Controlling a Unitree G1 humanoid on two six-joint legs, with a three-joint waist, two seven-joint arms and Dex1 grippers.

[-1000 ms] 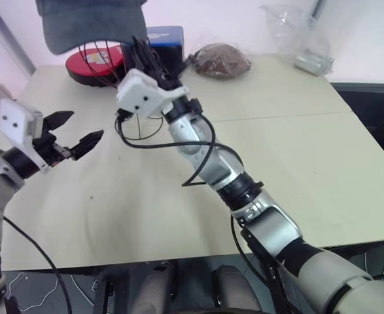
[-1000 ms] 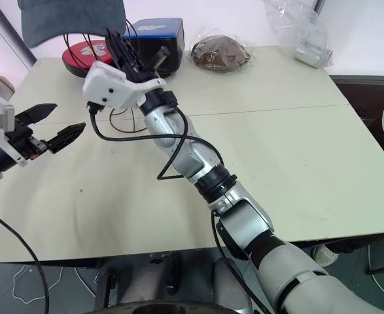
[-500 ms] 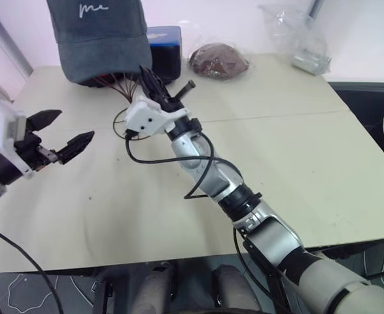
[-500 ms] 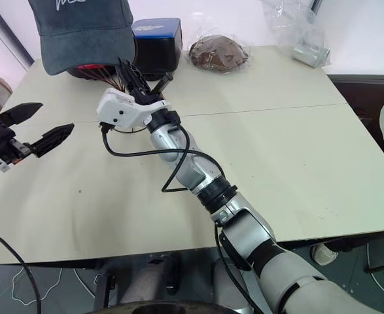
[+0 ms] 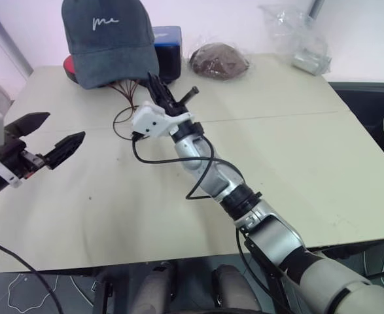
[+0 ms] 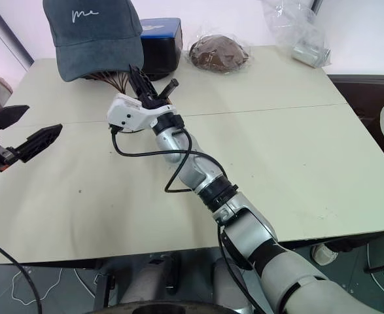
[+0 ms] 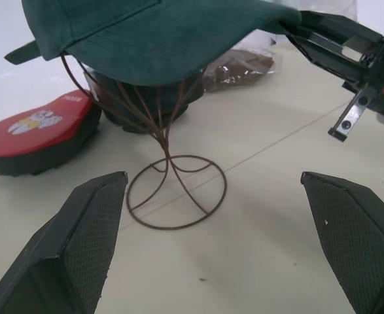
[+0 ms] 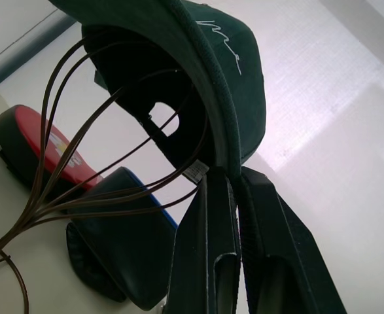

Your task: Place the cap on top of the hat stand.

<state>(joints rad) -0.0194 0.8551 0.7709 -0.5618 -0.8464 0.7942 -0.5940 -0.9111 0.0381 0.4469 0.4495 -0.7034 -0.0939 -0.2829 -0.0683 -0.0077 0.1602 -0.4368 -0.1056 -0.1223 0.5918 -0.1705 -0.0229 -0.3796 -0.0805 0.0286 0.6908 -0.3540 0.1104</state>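
- Left eye view: the cap (image 5: pixel 108 40) is held over the head cage of the hat stand (image 5: pixel 127 98) at the far left of the table (image 5: pixel 296 150), its white script facing the camera. The right gripper (image 5: pixel 157 86) reaches up from below and to the right of the cap, its 2 black fingers pressed together on the cap's lower edge. The left gripper (image 5: pixel 44 140) hangs well apart, nearer the camera and further left, with its 2 fingers spread and nothing between them.
- Right eye view: the same layout; the right arm is plainly the nearer one, its fingertips touching the cap's edge, with the blue-black box (image 6: pixel 157 40) just behind.
- Left wrist view: the stand's stem rises upright from its ring base, and the cap drapes the cage top with the crown roughly along that upright axis. The right gripper's fingers come in from the side at the fabric's edge. A red pad (image 7: pixel 38 134) lies behind the stand.
- Right wrist view: the 2 fingers (image 8: pixel 208 248) are clamped on the cap's rim, which lies straight ahead and above them; the cage wires curve inside the crown.
- Judgement: the cap is not yet seated, so the coming move turns on bringing the rim further down with the right gripper before releasing and drawing it away along its own line without dragging the rim.
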